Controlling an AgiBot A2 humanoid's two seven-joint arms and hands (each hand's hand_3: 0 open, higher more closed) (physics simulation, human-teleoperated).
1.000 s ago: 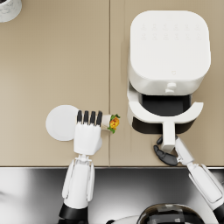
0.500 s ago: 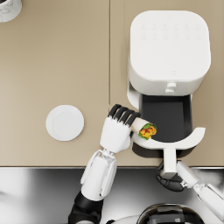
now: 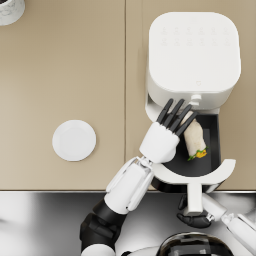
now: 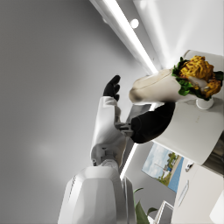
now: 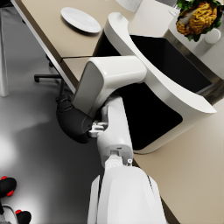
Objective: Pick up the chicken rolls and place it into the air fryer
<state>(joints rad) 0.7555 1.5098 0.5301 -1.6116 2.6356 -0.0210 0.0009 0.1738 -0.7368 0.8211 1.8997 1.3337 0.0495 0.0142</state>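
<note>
The chicken roll [image 3: 194,139] is a pale wrap with green and orange filling at one end. It hangs over the open black drawer [image 3: 196,173] of the white air fryer [image 3: 192,55]. My left hand [image 3: 167,131] reaches over the drawer with straight fingers and releases the roll at its thumb side. The left wrist view shows the roll [image 4: 173,85] resting against the dark fingers of that hand [image 4: 118,127]. In the right wrist view the roll [image 5: 197,17] floats above the drawer [image 5: 175,94]. My right hand [image 3: 194,219] grips the drawer handle [image 3: 194,197].
A round white plate [image 3: 74,140] lies bare on the beige counter, left of the fryer. A white cup [image 3: 10,10] stands in the far left corner. The counter's front edge runs just below the drawer.
My left hand has carried the roll from beside the plate rightward, over the drawer's rim, to above the basket. My right hand has stayed on the handle.
</note>
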